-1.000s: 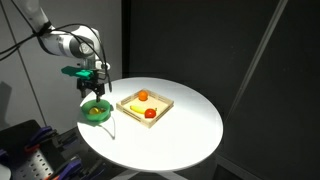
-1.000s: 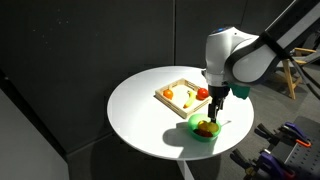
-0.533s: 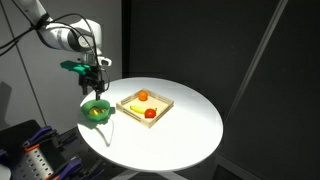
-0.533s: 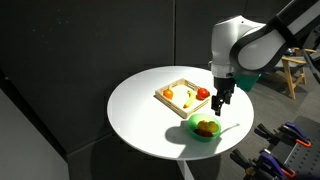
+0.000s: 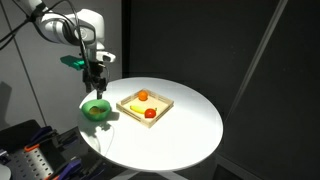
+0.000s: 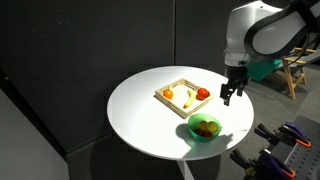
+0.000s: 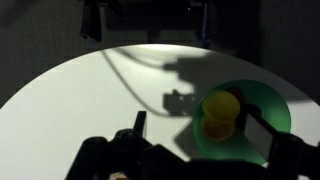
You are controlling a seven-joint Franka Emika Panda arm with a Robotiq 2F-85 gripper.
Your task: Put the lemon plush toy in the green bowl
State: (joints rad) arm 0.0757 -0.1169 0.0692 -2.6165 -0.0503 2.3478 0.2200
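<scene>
**Lemon rests in the bowl, end effector hangs open above and to one side**

At the left of an exterior view, the end effector point(image 5: 96, 86) hangs over the left edge of the round desk point(image 5: 190, 125), pointing straight down. The wrist view shows its fingers point(image 7: 139, 124) spread wide with nothing between them, so it holds nothing.

Lower and off to one side of it sits the green bowl point(image 5: 96, 110), clear of the fingertips. The lemon plush toy point(image 7: 221, 105) lies inside that bowl, on its floor and below the rim, which suits a soft ball that would otherwise roll on the desk. With the toy in the bowl and free of the fingers, the task looks to me done or very nearly so. The height of the end effector reads as a safe clearance above the rim.

Further right of the end effector, and lower, stands the wooden tray point(image 5: 170, 102), near the bowl but apart from it. It holds the longer yellow toy point(image 5: 134, 107), the orange round toy point(image 5: 143, 96) and the red round toy point(image 5: 150, 114). Its raised edge keeps them together.
</scene>
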